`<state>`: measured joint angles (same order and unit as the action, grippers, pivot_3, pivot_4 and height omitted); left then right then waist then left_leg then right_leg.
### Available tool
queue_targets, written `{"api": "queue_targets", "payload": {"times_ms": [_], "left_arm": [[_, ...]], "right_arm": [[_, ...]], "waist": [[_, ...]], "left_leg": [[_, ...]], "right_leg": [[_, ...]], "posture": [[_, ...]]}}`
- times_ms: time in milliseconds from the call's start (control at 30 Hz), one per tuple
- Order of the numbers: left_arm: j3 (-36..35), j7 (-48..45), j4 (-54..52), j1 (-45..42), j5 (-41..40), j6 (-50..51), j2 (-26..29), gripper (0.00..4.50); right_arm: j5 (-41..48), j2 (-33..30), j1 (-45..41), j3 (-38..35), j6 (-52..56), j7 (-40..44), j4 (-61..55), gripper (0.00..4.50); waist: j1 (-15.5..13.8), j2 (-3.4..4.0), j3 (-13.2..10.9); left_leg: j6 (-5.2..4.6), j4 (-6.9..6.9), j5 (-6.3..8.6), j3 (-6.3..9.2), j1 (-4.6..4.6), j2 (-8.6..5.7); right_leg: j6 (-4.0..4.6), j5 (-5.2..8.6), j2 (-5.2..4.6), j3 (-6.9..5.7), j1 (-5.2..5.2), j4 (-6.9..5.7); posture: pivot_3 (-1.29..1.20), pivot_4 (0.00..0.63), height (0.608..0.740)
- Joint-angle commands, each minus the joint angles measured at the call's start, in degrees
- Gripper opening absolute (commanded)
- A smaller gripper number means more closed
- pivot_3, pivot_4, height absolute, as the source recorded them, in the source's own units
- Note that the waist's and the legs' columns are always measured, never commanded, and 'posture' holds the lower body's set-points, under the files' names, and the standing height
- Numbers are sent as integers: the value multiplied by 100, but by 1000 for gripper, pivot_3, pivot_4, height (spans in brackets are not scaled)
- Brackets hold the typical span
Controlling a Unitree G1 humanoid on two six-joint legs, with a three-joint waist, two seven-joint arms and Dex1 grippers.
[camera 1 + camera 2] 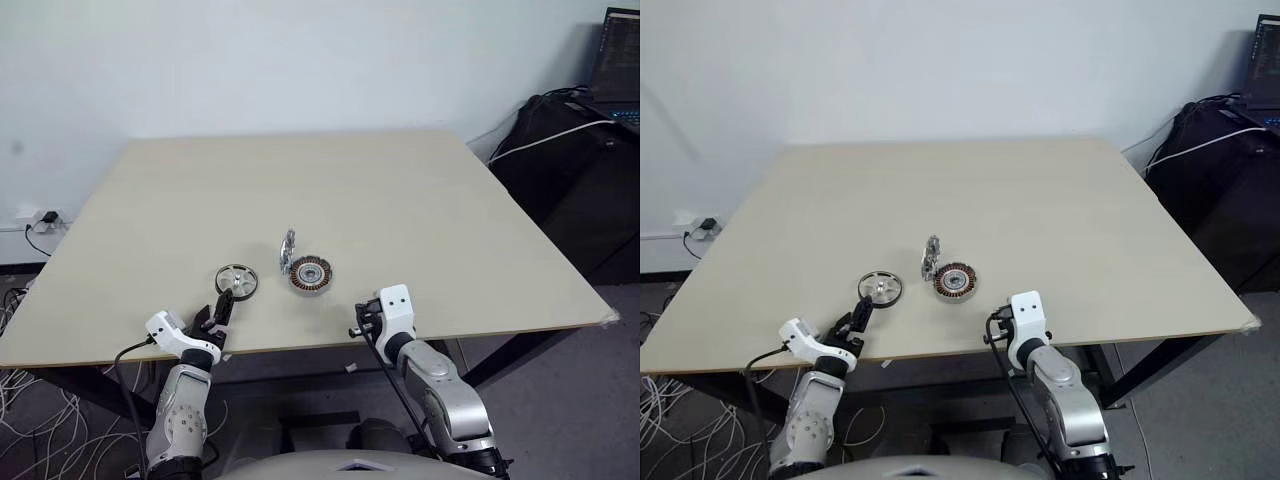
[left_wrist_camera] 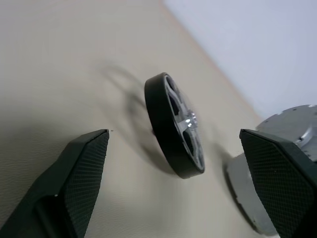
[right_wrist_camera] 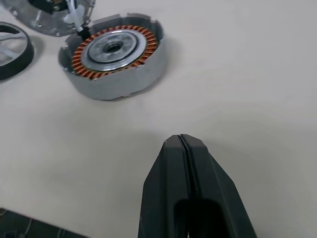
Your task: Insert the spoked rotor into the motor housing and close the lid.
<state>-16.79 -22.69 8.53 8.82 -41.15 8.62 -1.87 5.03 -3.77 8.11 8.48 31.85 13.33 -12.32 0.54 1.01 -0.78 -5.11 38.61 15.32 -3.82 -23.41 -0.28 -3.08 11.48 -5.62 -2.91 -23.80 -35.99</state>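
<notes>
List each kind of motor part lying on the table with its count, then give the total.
Spoked rotor: 1
Motor housing with copper windings: 1
Lid, standing open beside the housing: 1
Total: 3

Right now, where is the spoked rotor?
The spoked rotor lies flat on the table near its front edge, left of the motor housing, just ahead of the open left end effector.

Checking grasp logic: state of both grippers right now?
Left gripper: open, empty, the black spoked metal rotor ahead of it.
Right gripper: shut, empty.
</notes>
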Motion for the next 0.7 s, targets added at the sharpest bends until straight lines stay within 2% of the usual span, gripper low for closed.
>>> {"api": "queue_targets", "payload": {"times_ms": [33, 600, 700], "left_arm": [[17, -272, 61, -218, -131, 245, 59, 4500], [-92, 462, -102, -748, -169, 963, -157, 4500], [-161, 606, 13, -787, -143, 1020, -134, 3891]], "right_arm": [[72, 45, -28, 27, -25, -30, -197, 23], [82, 93, -44, 91, -63, -22, -122, 23], [81, 101, -33, 81, -72, -33, -130, 0]], "waist": [[-8, -1, -2], [-73, -52, -30], [-72, -54, -31]], "left_leg": [[1, 0, -1, 4, -2, 0], [2, 2, 1, 13, -22, -17], [2, 2, 1, 14, -21, -15]], "right_leg": [[0, 0, -1, -4, 1, 0], [20, -2, -2, -3, -5, 25], [-7, 13, -2, -3, -5, 24]], "posture": [[0, 0, 740], [0, 0, 740], [0, 0, 740]]}}
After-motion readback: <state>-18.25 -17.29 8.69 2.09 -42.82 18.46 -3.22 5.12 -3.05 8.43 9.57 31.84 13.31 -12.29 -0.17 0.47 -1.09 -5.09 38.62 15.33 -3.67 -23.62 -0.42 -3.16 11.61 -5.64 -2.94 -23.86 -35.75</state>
